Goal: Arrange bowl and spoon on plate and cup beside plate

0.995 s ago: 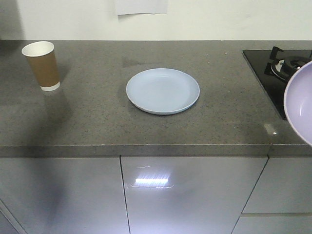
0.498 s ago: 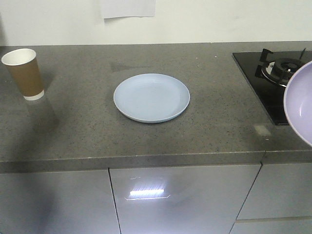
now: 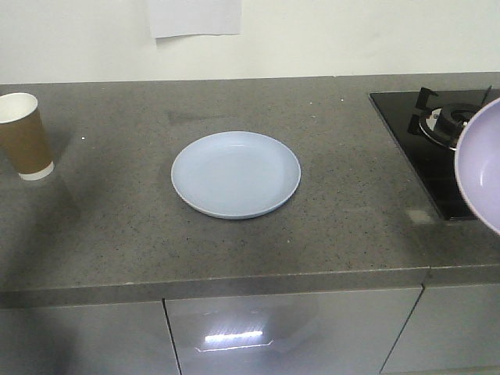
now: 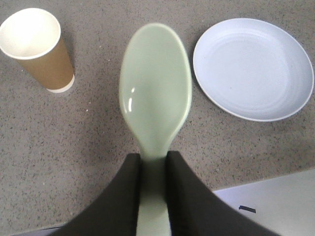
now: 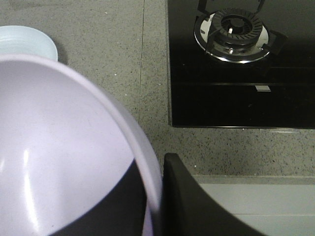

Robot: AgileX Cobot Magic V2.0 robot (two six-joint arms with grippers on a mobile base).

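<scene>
The pale blue plate lies mid-counter, with nothing on it; the left wrist view has the plate at upper right. The brown paper cup stands upright far left, well apart from the plate; the cup is also in the left wrist view. My left gripper is shut on the handle of the mint-green spoon, held above the counter between cup and plate. My right gripper is shut on the rim of the lavender bowl, which hangs tilted at the right edge as the bowl over the stove side.
A black gas hob with a burner sits at the counter's right end. Grey cabinet doors run below the front edge. A white paper hangs on the back wall.
The whole view has shifted: plate and cup sit lower and further left in the picture, the cup close to the left edge. The bowl keeps its place at the right edge.
</scene>
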